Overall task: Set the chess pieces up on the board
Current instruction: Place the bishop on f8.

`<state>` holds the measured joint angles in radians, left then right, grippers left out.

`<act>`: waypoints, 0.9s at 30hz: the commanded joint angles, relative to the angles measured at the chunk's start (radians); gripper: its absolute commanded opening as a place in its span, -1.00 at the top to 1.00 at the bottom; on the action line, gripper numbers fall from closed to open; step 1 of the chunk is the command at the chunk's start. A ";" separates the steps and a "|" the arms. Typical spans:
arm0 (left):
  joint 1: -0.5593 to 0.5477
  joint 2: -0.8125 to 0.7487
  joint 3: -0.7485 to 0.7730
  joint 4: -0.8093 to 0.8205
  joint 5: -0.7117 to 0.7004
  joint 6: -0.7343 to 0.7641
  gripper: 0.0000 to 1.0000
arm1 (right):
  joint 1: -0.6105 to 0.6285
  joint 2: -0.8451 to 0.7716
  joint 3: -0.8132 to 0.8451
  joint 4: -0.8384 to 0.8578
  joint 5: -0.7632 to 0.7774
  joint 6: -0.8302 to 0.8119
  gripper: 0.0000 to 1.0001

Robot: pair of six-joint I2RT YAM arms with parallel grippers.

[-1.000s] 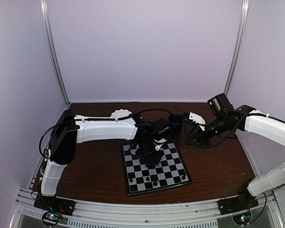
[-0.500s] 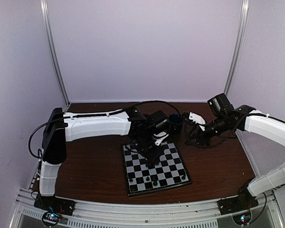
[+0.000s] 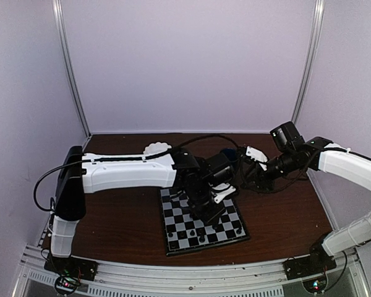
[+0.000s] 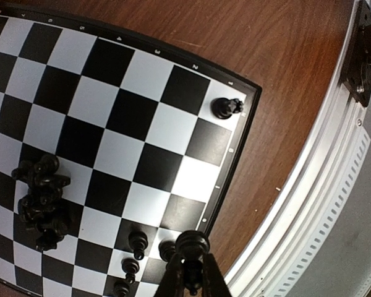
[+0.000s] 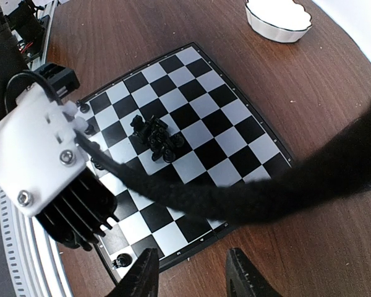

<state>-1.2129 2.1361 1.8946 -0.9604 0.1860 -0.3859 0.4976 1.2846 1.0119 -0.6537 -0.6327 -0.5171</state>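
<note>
Rear overhead view looks down; wrist views closely share the board [image 4: 145, 74].

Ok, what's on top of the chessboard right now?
A heap of black chess pieces lies mid-board, one piece sits at a corner, a short row stands along one edge. The left gripper holds another piece. From above, its arm covers the chessboard's middle.

table [image 4: 284, 37]: reddish-brown wood grain, low satin sheen.
board [image 4: 111, 62]: smooth checks, lightly glossy; thin dark matt border.
chess pieces [image 4: 43, 204]: black, shiny, plastic-looking.
bowl [image 5: 278, 18]: white, glazed and glossy, at 1 o'clock in the right wrist view.
rail [image 4: 321, 204]: pale slotted metal, dull finish, at 4 o'clock in the left wrist view.
cable [image 5: 235, 198]: black woven sleeve, fuzzy, matt.
left arm casing [image 3: 130, 173]: white plastic, smooth, matt.
</note>
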 commanded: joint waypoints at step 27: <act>-0.037 -0.203 -0.283 -0.011 -0.053 -0.023 0.85 | -0.014 -0.002 -0.001 0.008 -0.005 0.011 0.22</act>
<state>-1.2419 1.9614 1.6394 -0.9741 0.1497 -0.3923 0.4923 1.2846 1.0119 -0.6540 -0.6323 -0.5159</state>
